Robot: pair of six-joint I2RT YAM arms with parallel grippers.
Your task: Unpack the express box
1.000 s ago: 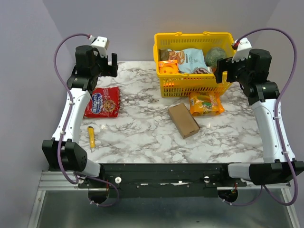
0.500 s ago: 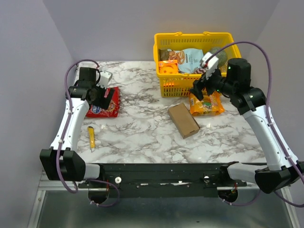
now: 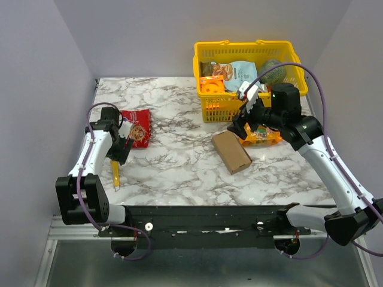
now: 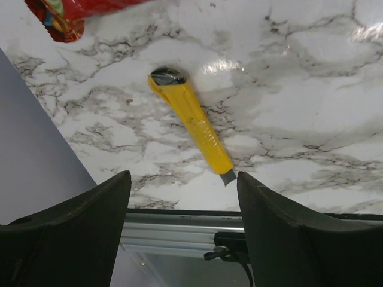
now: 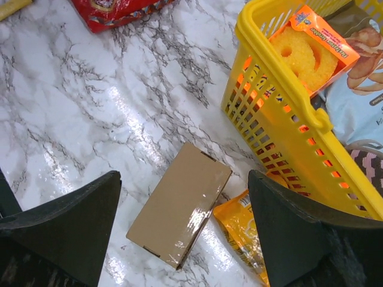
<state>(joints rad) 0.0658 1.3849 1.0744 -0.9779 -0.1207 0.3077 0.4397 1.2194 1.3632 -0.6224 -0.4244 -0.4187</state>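
The express box (image 3: 231, 151) is a flat brown cardboard mailer, shut and taped, lying at the table's middle. In the right wrist view the box (image 5: 179, 212) lies below and between my right gripper's (image 5: 184, 176) open, empty fingers. From the top view the right gripper (image 3: 238, 127) hovers high above the box's far end. A yellow utility knife (image 3: 114, 174) lies near the front left edge. My left gripper (image 3: 121, 148) is open and empty just above it. In the left wrist view the knife (image 4: 191, 127) lies ahead of the gripper (image 4: 182, 174), its blade tip between the fingertips.
A red snack bag (image 3: 136, 135) lies at the left, behind the left gripper. An orange snack bag (image 3: 261, 134) lies beside the box, against the yellow basket (image 3: 251, 106), which holds several items. The basket's rim (image 5: 281, 78) is close on the right gripper's right.
Both arms have come down from raised poses. The left gripper dropped toward the knife at the front left. The right gripper swung left and down over the box.
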